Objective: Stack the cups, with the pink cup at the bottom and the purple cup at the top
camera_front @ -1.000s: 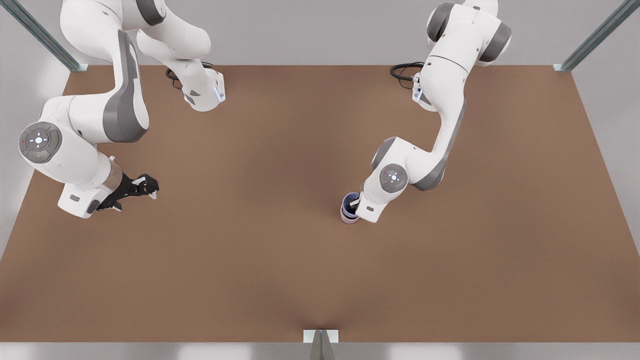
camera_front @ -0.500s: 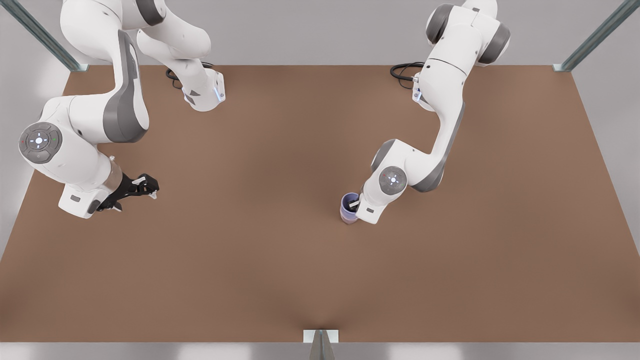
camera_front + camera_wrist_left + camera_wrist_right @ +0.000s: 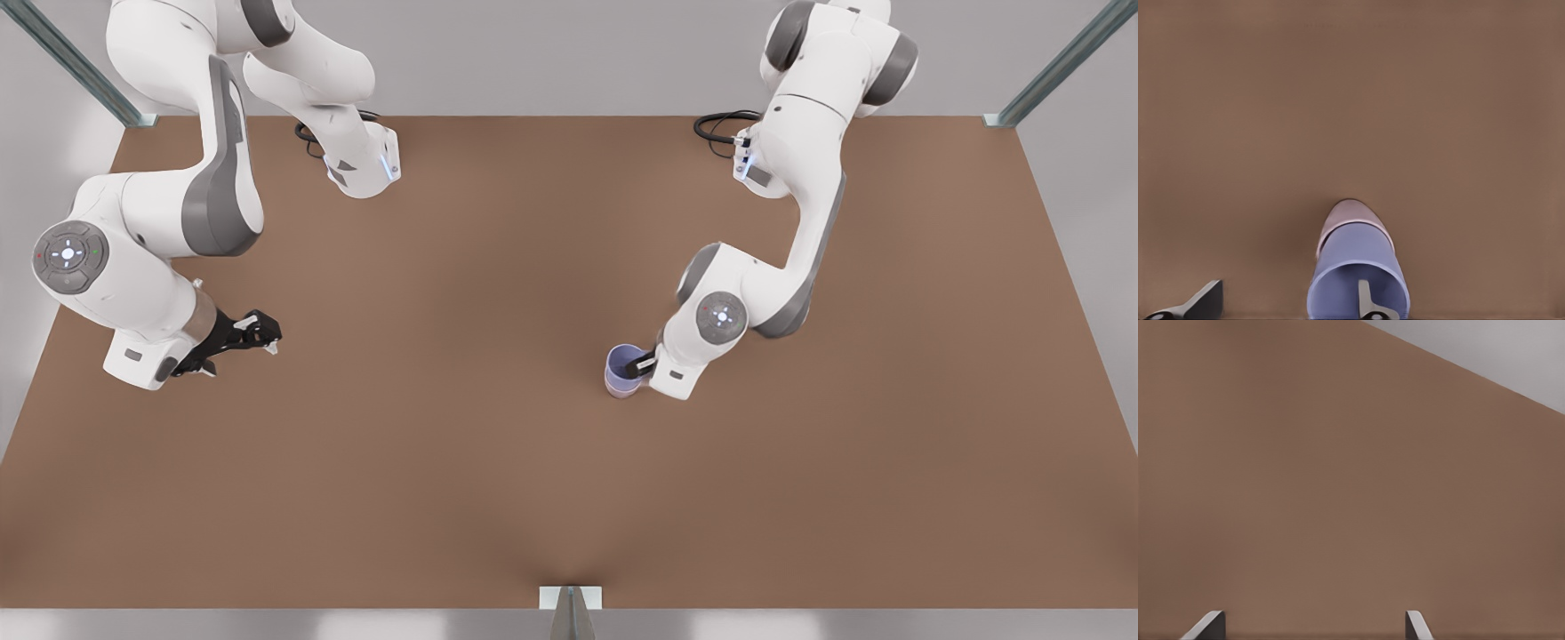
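From the front view we see the purple cup nested inside the pink cup, the pair standing upright on the brown table a little toward the front view's right of the middle. Just a thin pink band shows below the purple rim there. The left wrist view gives us more: the pink cup shows beyond the purple cup, whose wall and open mouth face the camera.

The left gripper sits at the cup's rim on the front view's right. In its wrist view one finger reaches into the purple cup's mouth and the other stands well outside the cup, so the jaws are spread wide with the cup wall between them, gripping nothing.

The right gripper waits over bare table far to the front view's left, well apart from the cups. Its wrist view shows two fingertips set wide apart with nothing between them, plus a grey wall past the table's edge.

In the front view the left arm's white wrist body stands just right of the cups. Black cables lie by each arm base.
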You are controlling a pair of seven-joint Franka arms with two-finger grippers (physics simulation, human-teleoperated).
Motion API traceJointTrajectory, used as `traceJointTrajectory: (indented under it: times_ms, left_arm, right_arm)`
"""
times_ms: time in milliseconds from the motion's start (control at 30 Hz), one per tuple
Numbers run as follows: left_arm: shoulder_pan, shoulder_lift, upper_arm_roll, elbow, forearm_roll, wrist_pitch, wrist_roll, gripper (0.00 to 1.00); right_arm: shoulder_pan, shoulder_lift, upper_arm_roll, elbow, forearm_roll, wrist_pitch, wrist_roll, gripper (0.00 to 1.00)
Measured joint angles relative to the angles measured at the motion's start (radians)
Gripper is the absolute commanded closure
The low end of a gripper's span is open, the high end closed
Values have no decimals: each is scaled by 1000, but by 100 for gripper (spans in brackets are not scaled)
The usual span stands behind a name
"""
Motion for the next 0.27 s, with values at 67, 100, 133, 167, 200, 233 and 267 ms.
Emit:
traceJointTrajectory:
  times_ms: [67, 100, 133, 167, 200, 233, 267]
  left_arm:
    - [43, -35, 120, 130, 25, -143, 68, 0]
    - [55, -59, 158, 166, 61, -206, 111, 0]
    - [85, -111, 183, 162, 85, -256, 152, 0]
    - [122, -175, 192, 122, 102, -292, 190, 0]
    - [148, -212, 196, 94, 114, -319, 226, 0]
    - [158, -224, 198, 86, 123, -345, 261, 0]
    - [159, -218, 199, 95, 130, -371, 293, 0]
  right_arm:
    - [3, 1, 0, 1, 0, 0, 0, 0]
    - [4, 1, 0, 1, 1, 1, -1, 0]
    - [5, 1, 0, 1, 1, 1, -1, 0]
    - [5, 1, 0, 1, 1, 1, -1, 0]
    - [6, 2, 0, 1, 1, 1, -1, 0]
    - [6, 1, 0, 1, 1, 1, -1, 0]
    - [6, 1, 0, 1, 1, 1, -1, 0]
